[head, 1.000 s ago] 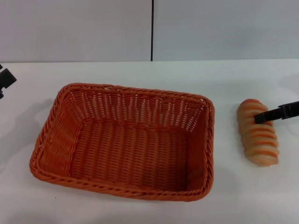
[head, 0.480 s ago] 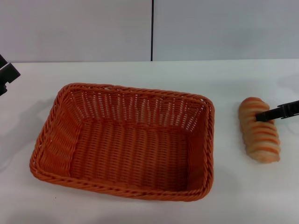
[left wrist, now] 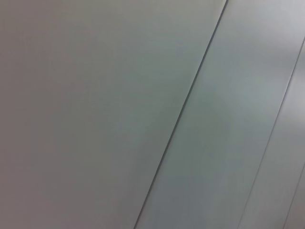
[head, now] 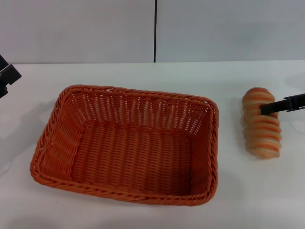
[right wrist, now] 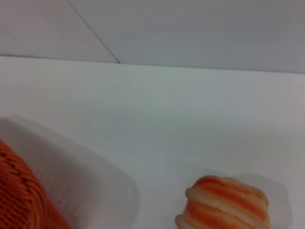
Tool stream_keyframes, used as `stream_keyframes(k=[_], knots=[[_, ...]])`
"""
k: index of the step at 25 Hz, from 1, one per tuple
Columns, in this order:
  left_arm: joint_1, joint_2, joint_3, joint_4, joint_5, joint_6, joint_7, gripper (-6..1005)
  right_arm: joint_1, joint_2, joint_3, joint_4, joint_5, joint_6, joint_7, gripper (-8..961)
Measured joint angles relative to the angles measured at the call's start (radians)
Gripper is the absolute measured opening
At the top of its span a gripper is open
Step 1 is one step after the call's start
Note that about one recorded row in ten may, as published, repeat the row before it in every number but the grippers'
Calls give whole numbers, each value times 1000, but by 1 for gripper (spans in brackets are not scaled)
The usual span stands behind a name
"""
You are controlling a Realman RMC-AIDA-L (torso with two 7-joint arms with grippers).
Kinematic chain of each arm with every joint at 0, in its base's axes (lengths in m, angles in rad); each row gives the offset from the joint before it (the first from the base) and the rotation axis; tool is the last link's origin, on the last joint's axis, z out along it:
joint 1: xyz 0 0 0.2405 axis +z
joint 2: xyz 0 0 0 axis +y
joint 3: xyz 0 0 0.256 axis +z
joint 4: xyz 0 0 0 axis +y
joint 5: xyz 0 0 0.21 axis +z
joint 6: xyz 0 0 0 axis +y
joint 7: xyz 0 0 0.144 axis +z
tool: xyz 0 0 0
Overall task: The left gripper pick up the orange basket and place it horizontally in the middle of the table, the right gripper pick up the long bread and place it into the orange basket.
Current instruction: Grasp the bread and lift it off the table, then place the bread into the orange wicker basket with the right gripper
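From the head camera we see the orange basket [head: 126,143] sitting lengthwise across the middle of the white table [head: 143,74], open side up. To its right, apart from the rim, the long bread [head: 261,122] lies with its length running away from us, its far end nearer the grey wall [head: 76,28]. Our right gripper [head: 268,109] reaches in slanting downward from the right edge, a black finger laid across the upper part of the loaf; we cannot tell whether it is clamped on the bread or merely against it. Our left gripper [head: 5,78] is only a black corner at the far left edge, well clear of the basket, and we cannot tell its finger state either. In the left wrist camera we see nothing but grey wall panels [left wrist: 95,114] with thin seams. In the right wrist camera we see the bread's striped end [right wrist: 224,204], a corner of the basket [right wrist: 21,200], and bare tabletop between them.
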Motion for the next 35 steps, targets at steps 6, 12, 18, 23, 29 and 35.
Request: stream_keyframes(k=[6,12,18,23,29,35], knots=[[0,1,0,-1,-1,0,0,755,-12,2,2,-58,22,-53,0,339],[0,3,0,1,-2,0,0,755,-59,14,2,-347,64,-207,74,317],[0,4,-2,2,-9,0,0,755,-53,32,6,-556,92,-341,136,284],[0,4,-2,4,-14,0,1,755,-24,44,-38,-584,207,-394,149,235],[0,3,1,5,-19,5,2,755,52,63,-234,-445,356,-370,123,187],[3,2,0,1,-25,12,2,755,147,82,-374,-266,369,-263,49,181]])
